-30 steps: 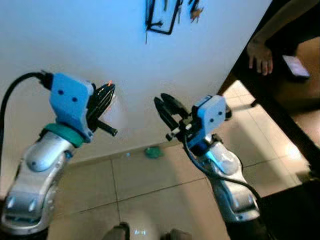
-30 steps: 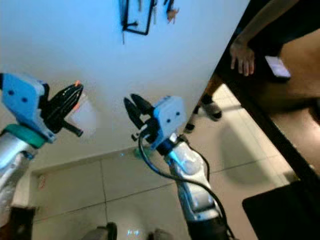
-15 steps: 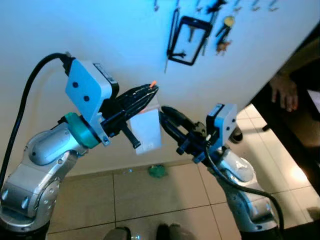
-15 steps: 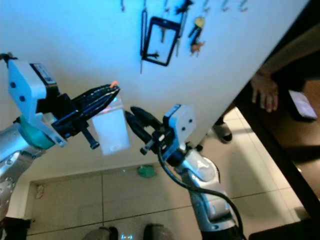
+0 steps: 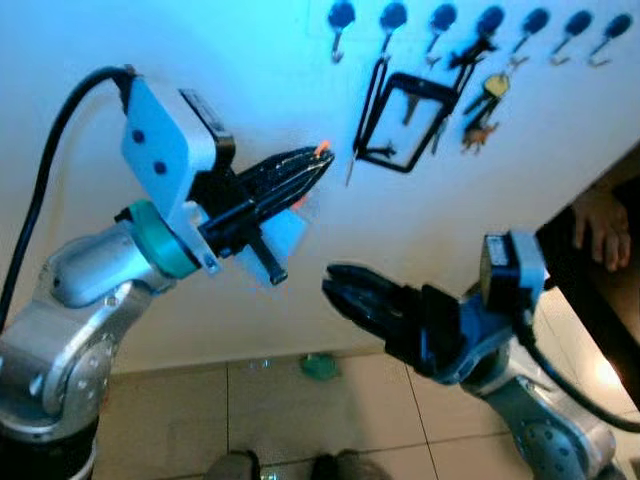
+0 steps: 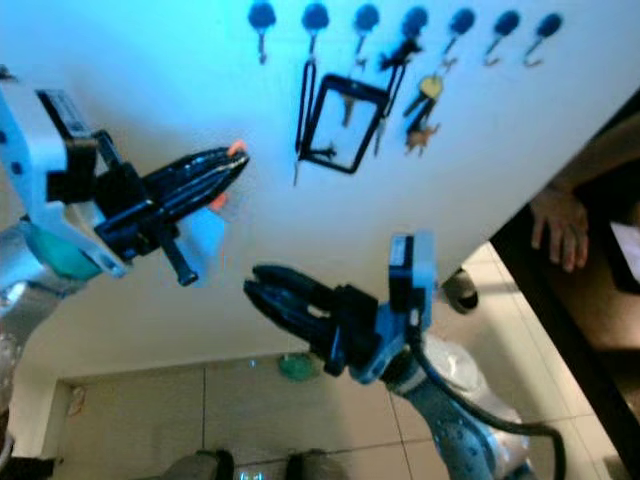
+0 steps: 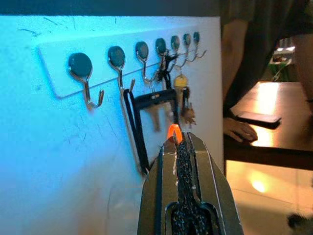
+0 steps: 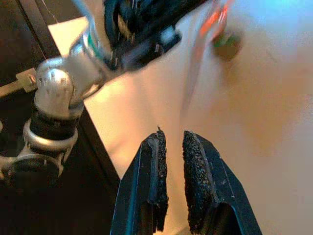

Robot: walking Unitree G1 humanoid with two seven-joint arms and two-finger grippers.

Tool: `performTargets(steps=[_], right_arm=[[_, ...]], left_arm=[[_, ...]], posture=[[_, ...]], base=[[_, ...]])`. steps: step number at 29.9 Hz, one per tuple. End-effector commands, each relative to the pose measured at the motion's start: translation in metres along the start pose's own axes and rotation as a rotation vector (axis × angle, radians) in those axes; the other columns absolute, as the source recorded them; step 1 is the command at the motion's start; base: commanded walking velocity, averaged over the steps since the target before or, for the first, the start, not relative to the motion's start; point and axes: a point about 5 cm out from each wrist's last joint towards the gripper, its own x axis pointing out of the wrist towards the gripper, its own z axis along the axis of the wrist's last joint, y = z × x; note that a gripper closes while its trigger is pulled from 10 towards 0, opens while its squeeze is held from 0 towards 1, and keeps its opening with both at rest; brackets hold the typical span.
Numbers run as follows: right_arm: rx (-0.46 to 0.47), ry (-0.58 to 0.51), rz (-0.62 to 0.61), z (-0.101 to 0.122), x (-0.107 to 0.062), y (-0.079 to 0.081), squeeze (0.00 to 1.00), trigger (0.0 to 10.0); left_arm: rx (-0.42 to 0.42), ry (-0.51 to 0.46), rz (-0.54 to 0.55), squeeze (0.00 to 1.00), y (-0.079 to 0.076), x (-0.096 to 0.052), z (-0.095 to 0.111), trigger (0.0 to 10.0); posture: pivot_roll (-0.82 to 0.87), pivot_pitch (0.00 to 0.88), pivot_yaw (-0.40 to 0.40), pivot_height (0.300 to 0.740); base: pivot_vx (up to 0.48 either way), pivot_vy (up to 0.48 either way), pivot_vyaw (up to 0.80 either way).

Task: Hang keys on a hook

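The left tool [image 5: 318, 160], fingers pressed together on a small orange-tipped key piece [image 7: 173, 132] pointing up toward the hook rail [image 7: 122, 58] on the white wall [image 5: 200, 40], sits below its bare leftmost hook, while the right tool [image 6: 262, 290], fingers barely parted and empty, hovers lower.

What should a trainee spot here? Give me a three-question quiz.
1. True or false: the leftmost hook is bare.
2. Which hand grips the orange-tipped item? A left, B right, C neither.
3. Fill in: the rail carries ___ hooks.
Key: 1 true; 2 A, the left hand; 3 seven.
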Motion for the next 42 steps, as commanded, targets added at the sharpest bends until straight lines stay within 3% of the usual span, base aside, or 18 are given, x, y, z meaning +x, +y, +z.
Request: performTargets(steps=[1,9,14,24,30,36,42], right_arm=[[0.005,0.033,-0.009,-0.005,-0.005,0.000,0.00,10.0],[0.035,0.070,-0.018,-0.007,-0.010,0.001,0.00,10.0],[0.048,0.115,-0.026,-0.014,-0.015,-0.002,0.00,10.0],[0.050,0.131,-0.036,-0.018,-0.015,-0.004,0.00,10.0],[0.056,0.144,-0.040,-0.023,-0.015,-0.006,0.00,10.0],[0.052,0.141,-0.039,-0.024,-0.012,-0.007,0.00,10.0],[0.036,0.139,-0.043,-0.024,-0.010,-0.007,0.00,10.0]], left_arm=[[-0.010,-0.002,-0.030,0.00,-0.004,0.003,0.000,10.0],[-0.019,-0.024,-0.033,0.00,-0.001,0.005,0.006,10.0],[-0.036,-0.028,-0.106,0.00,-0.005,-0.003,0.013,10.0],[-0.047,-0.068,-0.130,0.00,-0.006,0.000,0.017,10.0],[-0.048,-0.065,-0.207,0.00,-0.011,-0.002,0.021,10.0],[-0.049,-0.056,-0.148,0.00,-0.005,0.003,0.021,10.0],[-0.122,-0.040,-0.111,0.00,-0.002,0.000,0.016,10.0]], posture=[[0.05,0.092,0.028,0.740],[0.04,0.090,0.029,0.740],[0.05,0.092,0.028,0.740],[0.05,0.093,0.028,0.740],[0.05,0.093,0.027,0.740],[0.05,0.093,0.028,0.740],[0.05,0.092,0.035,0.740]], base=[[0.322,0.000,0.00],[0.314,0.000,0.00],[0.000,0.000,0.00],[0.000,0.000,0.00],[0.000,0.000,0.00],[0.000,0.000,0.00],[0.000,0.000,0.00]])
